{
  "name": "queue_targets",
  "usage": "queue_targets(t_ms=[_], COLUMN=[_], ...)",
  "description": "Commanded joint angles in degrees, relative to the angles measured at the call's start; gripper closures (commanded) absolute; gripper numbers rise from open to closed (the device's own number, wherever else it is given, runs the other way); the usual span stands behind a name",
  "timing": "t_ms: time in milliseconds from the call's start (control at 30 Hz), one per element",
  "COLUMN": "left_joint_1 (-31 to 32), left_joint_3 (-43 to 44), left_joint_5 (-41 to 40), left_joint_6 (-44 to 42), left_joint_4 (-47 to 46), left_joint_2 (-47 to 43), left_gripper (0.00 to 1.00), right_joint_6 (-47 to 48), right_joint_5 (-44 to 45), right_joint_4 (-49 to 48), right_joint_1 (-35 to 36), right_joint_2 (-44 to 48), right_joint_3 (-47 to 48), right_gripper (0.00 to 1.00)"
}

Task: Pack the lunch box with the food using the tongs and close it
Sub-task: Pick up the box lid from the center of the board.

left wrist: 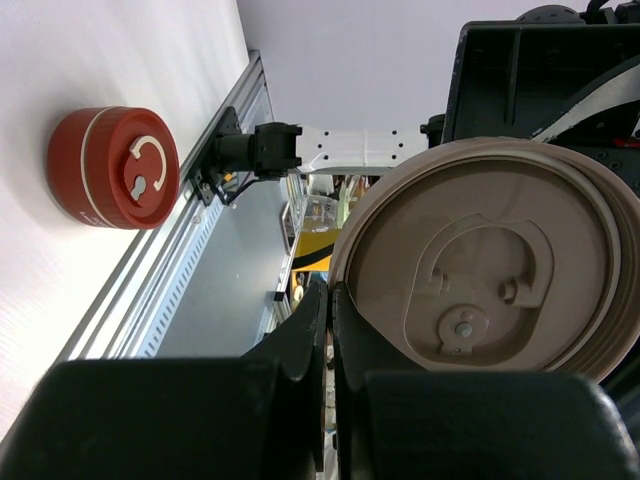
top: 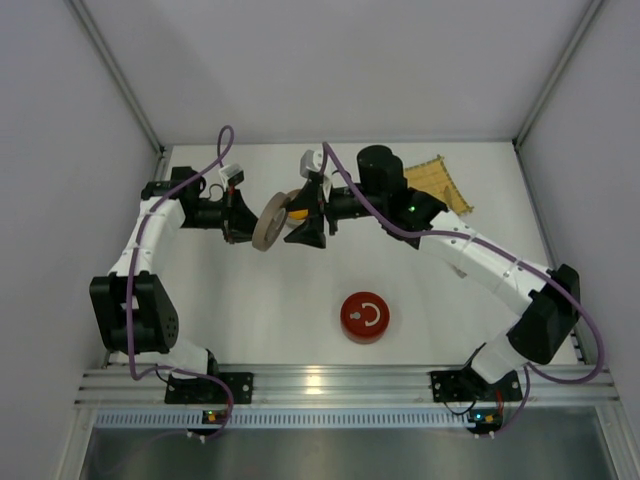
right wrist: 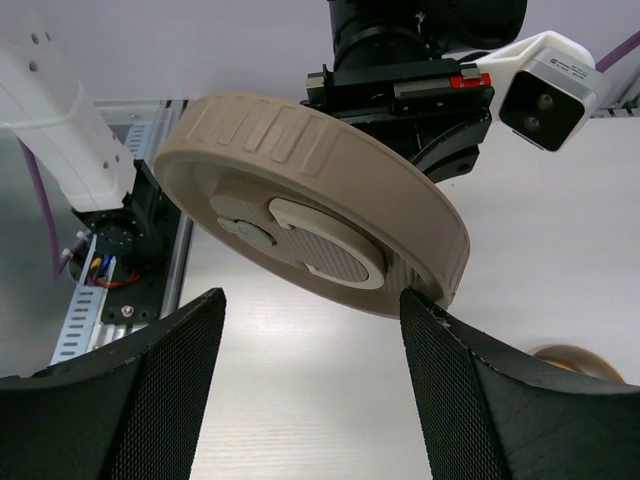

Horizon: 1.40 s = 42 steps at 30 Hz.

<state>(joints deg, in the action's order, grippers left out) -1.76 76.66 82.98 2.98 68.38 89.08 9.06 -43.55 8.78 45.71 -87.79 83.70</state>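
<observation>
Firstly, left gripper (top: pixel 252 226): beyond the red container (top: pixel 366 317) and to its left, black jaws closed flat on the rim of the beige lid (top: pixel 268 222), holding it up on edge above the table (top: pixel 250 320).
Beige lid: round, matte beige plastic disc, beyond the red container and a little left of it, clear of the table. In the left wrist view its face (left wrist: pixel 480 300) is smooth, with stepped rings at the edge and a moulded C-shaped latch recess around a small keyhole. In the right wrist view the other face (right wrist: pixel 320 200) has a ribbed rim and a finely cross-hatched inset.
Right gripper (top: pixel 303 228): beyond the red container and a little to its left, just right of the lid, jaws spread wide and holding nothing. Its broad black pads (right wrist: pixel 150 390) are mesh-textured, and the lid hangs just past their tips. Whether one tip touches the rim, I cannot tell.
Red container: squat glossy red cylinder standing on the smooth white table. It has a pale band round its side (left wrist: pixel 110 170) and a white C mark with a keyhole on its flat top.
Bamboo mat (top: pixel 440 180): beyond the red container and to its right. Thin yellow slats with a dark edge, lying askew and partly under the right arm.
</observation>
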Motion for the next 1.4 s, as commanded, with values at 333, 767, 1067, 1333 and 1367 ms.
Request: queue_targets(t_ms=[333,767,1067,1333,1367], left_joint_1=[0.09,0.09,0.0,0.09,0.09], left_joint_3=[-1.69,-0.64,-0.2,-0.64,-0.72], left_joint_5=[12.82,12.91,12.91,12.82,12.91], left_joint_6=[0.53,0.27,0.18,-0.26,-0.26], left_joint_4=[-3.52,-2.73,-2.81,-2.55,-2.55], left_joint_2=[-0.84,-0.48,0.57,0.04,-0.13], left_gripper=[1.0,1.0,1.0,1.0,1.0], right_joint_6=[0.52,16.33,18.8,10.13,8.88], right_joint_5=[-3.9,-6.28,-7.78,1.08,2.14], right_joint_4=[-2.72,10.91,14.95,8.99,7.67], right_joint_1=[1.92,5.17,5.79,6.49,6.32], right_joint_2=[-0.45,0.95,2.18,1.48,1.22], right_joint_3=[5.51,3.58,3.75,3.4,3.57], right_gripper=[0.29,0.58,0.75,0.7,0.66])
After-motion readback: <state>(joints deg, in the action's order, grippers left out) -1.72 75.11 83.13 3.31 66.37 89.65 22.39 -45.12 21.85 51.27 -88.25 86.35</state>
